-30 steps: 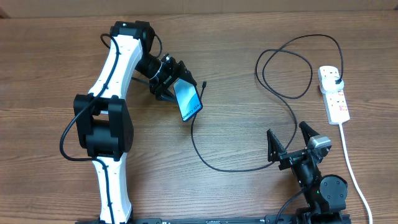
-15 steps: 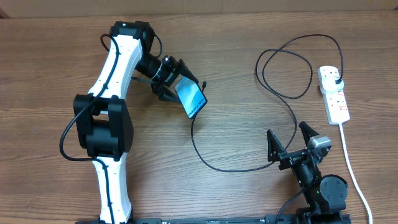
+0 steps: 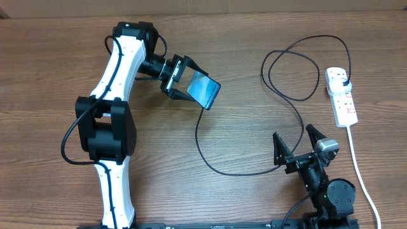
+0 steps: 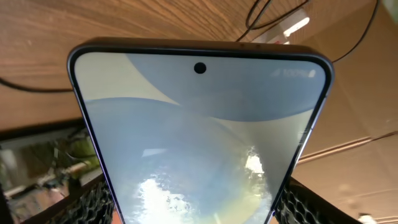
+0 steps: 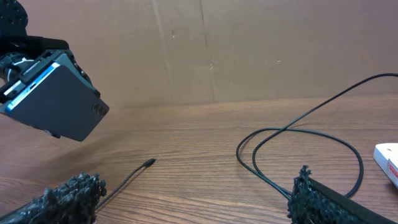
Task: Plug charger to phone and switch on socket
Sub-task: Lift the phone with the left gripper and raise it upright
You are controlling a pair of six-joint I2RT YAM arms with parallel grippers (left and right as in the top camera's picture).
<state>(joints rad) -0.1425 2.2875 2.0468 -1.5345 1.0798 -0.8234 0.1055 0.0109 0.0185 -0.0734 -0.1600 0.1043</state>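
Observation:
My left gripper is shut on the phone and holds it above the table, tilted. In the left wrist view the phone's light blue screen fills the frame between my mesh pads. The right wrist view shows the phone's dark back. The charger's black cable loops across the table to its plug in the socket. The connector tip lies on the wood below the phone, apart from it. My right gripper is open and empty beside the cable.
The socket's white cord runs down the right side to the table's front edge. A cardboard wall stands behind the table. The cable's loops lie in front of my right gripper, and the socket's corner shows at the far right.
My left gripper has turned and raised the phone, moving it up and to the right. The phone now covers the cable tip from above. The right arm has not moved.

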